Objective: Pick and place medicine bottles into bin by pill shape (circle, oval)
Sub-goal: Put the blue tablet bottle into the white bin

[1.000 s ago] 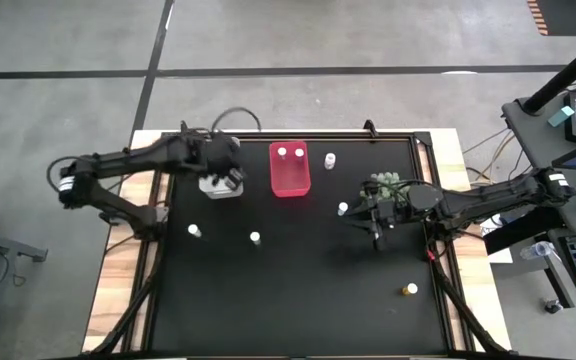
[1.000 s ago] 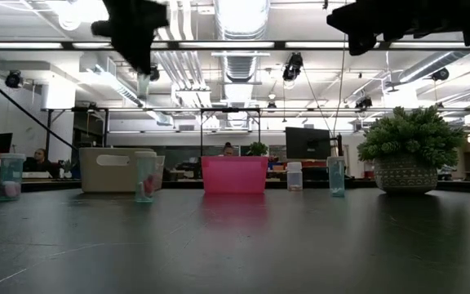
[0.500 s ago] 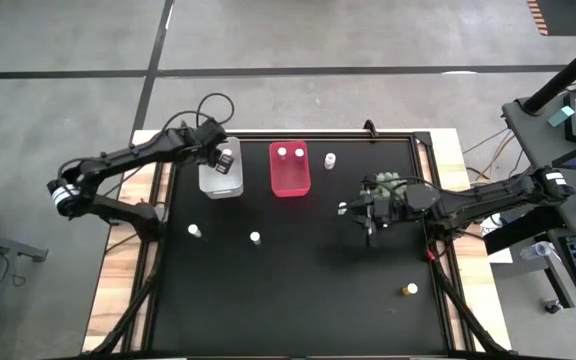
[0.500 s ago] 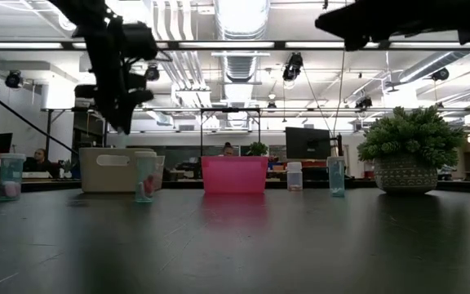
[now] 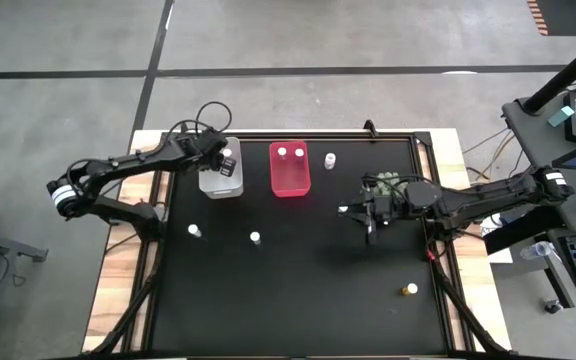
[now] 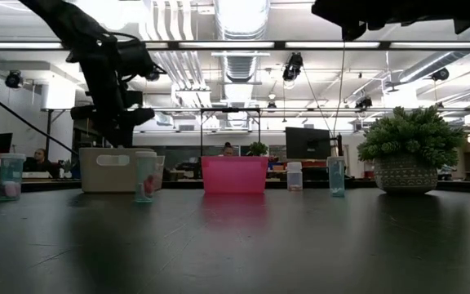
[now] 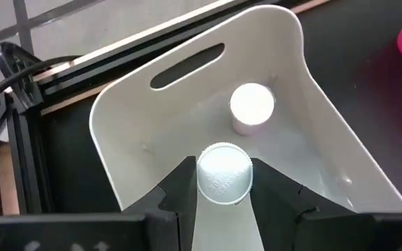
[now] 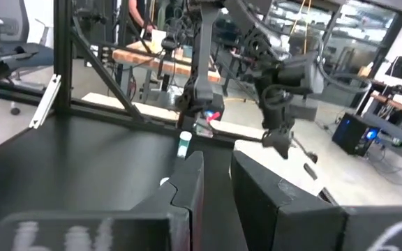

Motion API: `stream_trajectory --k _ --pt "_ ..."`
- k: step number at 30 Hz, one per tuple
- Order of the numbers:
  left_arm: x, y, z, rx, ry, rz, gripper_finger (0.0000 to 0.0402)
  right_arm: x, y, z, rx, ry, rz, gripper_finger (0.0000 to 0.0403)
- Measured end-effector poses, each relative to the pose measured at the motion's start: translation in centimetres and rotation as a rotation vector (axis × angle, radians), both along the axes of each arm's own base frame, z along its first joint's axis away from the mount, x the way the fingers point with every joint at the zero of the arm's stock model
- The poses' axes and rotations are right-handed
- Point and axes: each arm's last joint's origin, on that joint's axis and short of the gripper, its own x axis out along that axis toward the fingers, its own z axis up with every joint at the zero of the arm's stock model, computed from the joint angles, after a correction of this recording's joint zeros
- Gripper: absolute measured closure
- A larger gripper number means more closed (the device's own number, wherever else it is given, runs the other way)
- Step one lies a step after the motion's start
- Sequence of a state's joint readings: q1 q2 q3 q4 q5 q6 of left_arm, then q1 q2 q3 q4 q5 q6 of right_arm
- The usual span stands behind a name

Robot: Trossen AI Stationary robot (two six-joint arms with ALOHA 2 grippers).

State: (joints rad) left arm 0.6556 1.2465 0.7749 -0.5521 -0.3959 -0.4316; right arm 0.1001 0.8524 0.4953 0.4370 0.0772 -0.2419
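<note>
On the black tabletop [image 5: 298,290], the white-capped bottle [image 7: 223,176] sits clamped in the left gripper [image 7: 223,192], hanging over the white bin [image 7: 117,125] where another bottle [image 7: 251,108] already stands; light, rigid, probably slick plastic, best pinched below the cap; the right gripper [image 8: 215,181] waits near the plant [image 6: 410,151], fingers slightly parted, empty.

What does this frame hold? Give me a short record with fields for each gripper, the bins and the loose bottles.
left gripper: shut on a bottle, above the white bin
white bin contents: one bottle
right gripper: above the table beside the plant, nothing held
red bin: two bottles inside
loose bottles: several on the table, one amber
</note>
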Motion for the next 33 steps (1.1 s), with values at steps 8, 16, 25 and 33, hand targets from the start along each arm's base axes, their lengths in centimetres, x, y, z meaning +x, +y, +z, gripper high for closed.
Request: stream_trajectory --k 8,16,25,33 --pt "0.0 0.5 0.1 0.053 0.006 0.047 0.0308 0.0 0.0 -0.1 -0.004 0.011 0.002 0.0337" --pt "0.7 1.6 -1.4 0.04 0.025 0.064 0.0308 0.0 0.0 -0.1 -0.006 0.013 0.002 0.0337" --pt "1.2 2.1 -2.8 0.008 0.065 0.068 0.0308 0.0 0.0 -0.1 -0.014 0.014 0.002 0.0337" --pt "1.1 2.2 -2.8 0.027 0.069 0.103 0.0274 0.0 0.0 -0.1 -0.014 0.015 0.002 0.0337"
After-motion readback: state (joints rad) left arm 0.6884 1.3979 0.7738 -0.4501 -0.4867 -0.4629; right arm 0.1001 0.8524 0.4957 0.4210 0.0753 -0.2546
